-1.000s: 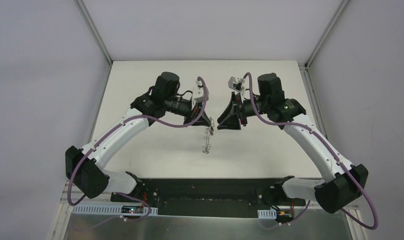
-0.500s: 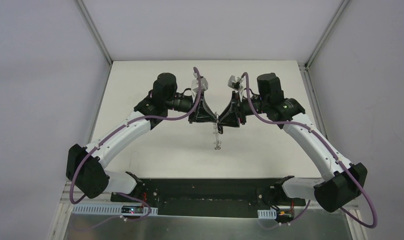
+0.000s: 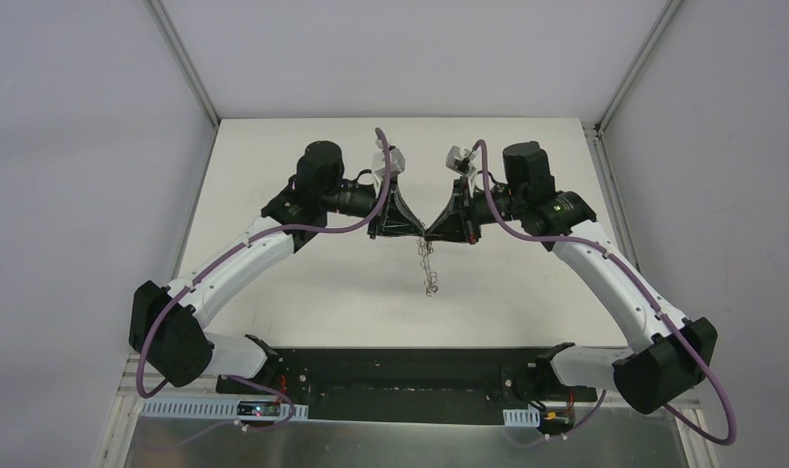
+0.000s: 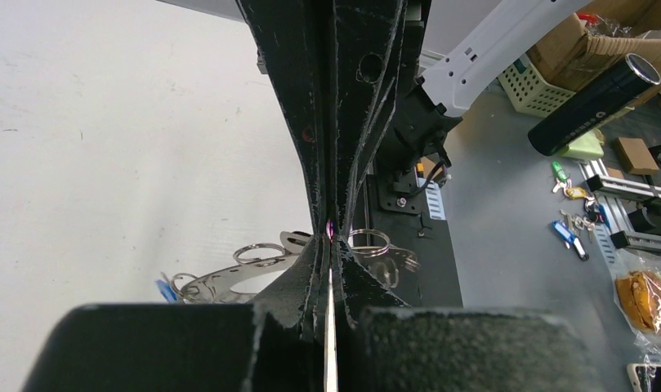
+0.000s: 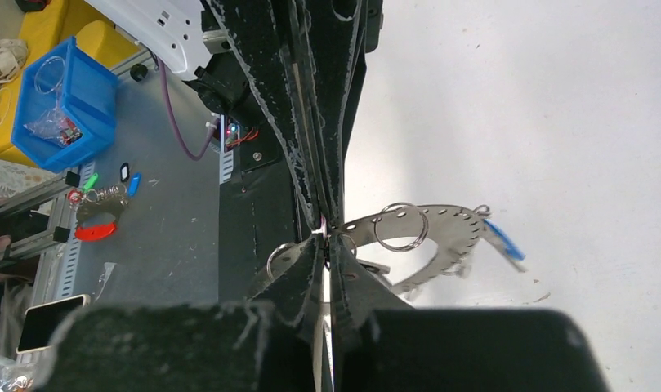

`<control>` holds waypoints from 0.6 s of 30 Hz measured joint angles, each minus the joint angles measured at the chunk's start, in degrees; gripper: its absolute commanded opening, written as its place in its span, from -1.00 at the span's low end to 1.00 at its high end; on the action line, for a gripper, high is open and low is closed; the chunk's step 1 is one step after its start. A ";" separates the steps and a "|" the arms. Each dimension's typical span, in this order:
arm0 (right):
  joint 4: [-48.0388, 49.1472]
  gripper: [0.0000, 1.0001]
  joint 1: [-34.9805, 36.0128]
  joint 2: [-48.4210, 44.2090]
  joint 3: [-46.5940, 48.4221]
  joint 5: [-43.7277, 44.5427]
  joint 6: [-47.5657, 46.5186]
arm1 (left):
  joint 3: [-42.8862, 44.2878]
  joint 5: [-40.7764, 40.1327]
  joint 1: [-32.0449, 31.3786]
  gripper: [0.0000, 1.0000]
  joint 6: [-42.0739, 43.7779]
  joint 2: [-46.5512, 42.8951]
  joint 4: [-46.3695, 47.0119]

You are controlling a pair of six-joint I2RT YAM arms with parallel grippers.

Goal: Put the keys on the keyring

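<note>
Mid-frame, tip to tip, my left claw [image 4: 328, 250] clamps the flat grey metal keyring with wire loops [image 5: 446, 223] and my right claw [image 5: 327, 245] nips it too, holding it aloft, I'd say so the loops hang free.

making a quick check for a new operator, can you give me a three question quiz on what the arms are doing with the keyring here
1. True or false: the keyring lies flat on the table, untouched.
2. The left gripper and the right gripper meet tip to tip. Which is shut on the keyring? A) left only B) right only C) both
3. What colour is the head of the key seen at the keyring's outer edge in the right wrist view?

Key: 1 false, it is held up at the fingertips. 2 C. 3 blue.
</note>
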 measured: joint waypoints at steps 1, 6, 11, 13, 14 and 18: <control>0.04 -1.00 -0.02 0.02 0.00 -0.04 0.00 | 0.00 0.00 0.15 -1.00 0.00 0.00 0.02; -0.90 -1.00 0.04 0.02 0.48 0.42 -1.25 | 0.00 0.04 0.33 -0.89 0.46 0.00 -0.46; -6.69 -1.00 1.70 0.26 3.28 4.35 -5.38 | 1.20 -0.04 0.33 -0.43 6.38 0.00 -6.27; -9.05 -1.00 2.64 0.74 4.87 6.19 -6.93 | 2.23 -0.35 0.33 -0.34 8.72 0.00 -9.40; -9.88 -1.00 3.04 1.07 5.51 6.95 -7.58 | 2.84 -0.46 0.33 -0.32 9.62 0.00 -10.67; -12.76 -1.00 4.39 2.56 6.97 9.20 -9.09 | 5.60 -0.55 0.26 -0.28 12.17 0.13 -13.46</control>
